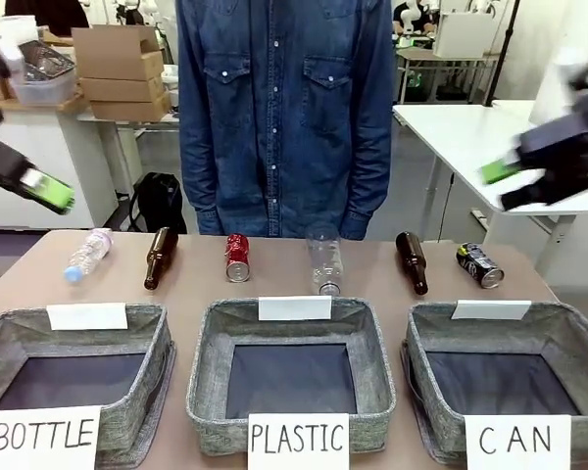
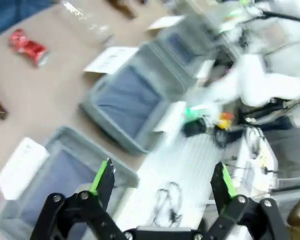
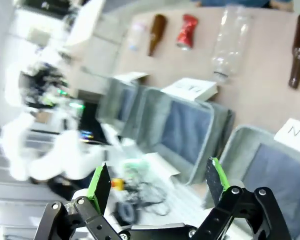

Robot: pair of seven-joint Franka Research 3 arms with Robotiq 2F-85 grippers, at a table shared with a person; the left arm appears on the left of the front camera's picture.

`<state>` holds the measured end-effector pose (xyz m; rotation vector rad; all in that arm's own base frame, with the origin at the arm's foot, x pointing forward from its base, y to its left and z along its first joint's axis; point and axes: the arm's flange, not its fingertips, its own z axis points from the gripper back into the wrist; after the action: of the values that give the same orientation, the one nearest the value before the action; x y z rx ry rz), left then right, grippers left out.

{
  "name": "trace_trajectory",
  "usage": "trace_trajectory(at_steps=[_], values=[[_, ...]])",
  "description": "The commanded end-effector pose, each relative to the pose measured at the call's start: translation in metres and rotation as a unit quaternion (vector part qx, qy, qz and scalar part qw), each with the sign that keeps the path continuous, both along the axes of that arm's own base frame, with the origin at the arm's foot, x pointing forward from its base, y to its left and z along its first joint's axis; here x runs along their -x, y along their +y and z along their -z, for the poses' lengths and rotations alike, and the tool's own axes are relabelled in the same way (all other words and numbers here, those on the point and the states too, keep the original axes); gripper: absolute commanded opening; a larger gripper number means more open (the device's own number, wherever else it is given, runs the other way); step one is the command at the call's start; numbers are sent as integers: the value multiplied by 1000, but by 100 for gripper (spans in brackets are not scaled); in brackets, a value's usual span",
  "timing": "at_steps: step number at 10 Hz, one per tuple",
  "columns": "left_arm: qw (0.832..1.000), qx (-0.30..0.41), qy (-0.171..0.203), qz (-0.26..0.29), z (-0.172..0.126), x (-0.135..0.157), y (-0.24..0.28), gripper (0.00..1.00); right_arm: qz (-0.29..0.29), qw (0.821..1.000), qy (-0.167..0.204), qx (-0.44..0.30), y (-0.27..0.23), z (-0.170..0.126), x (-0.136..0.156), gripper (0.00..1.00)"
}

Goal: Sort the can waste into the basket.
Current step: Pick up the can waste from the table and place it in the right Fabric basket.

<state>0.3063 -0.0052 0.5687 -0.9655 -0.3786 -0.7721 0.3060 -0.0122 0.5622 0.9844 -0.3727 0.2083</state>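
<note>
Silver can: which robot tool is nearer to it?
Right. The right tool hovers above the silver can, slightly to its right; the left tool hangs far off at the opposite side.

One can (image 1: 479,265) behind the basket (image 1: 559,321)

light: bright, even | shadows: faint | front view: sharp centre, blurred sides | wrist views: motion-smeared

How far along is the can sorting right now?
Done: nothing; the CAN basket is empty. In hand: nothing; the left gripper and right gripper are both open, holding nothing. Left: the red can and the silver can, both lying on the table.
</note>
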Motion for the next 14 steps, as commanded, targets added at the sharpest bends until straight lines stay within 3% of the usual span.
trace_trajectory(at_steps=[1,2,3,4,5,11,12,13,14], values=[[932,218,288,2,15,-24,37,100,123,943,166,-260,-38,25,-14,100],[911,278,298,-65,22,-30,54,100,158,931,169,-281,-56,38,-13,100],[894,323,300,-78,30,-34,68,100,195,919,165,-300,-72,51,-7,100],[885,334,311,-97,35,-42,68,100,236,915,137,-297,-78,57,4,100],[967,200,157,8,27,-14,71,100,92,967,126,-203,-78,40,-5,100],[967,200,157,8,27,-14,71,100,92,967,126,-203,-78,40,-5,100],[967,200,157,8,27,-14,71,100,97,965,140,-199,-71,38,-2,100],[967,200,157,8,27,-14,71,100,127,983,123,-55,-60,35,-17,100],[967,200,157,8,27,-14,71,100,94,985,112,90,-53,37,-28,100]])
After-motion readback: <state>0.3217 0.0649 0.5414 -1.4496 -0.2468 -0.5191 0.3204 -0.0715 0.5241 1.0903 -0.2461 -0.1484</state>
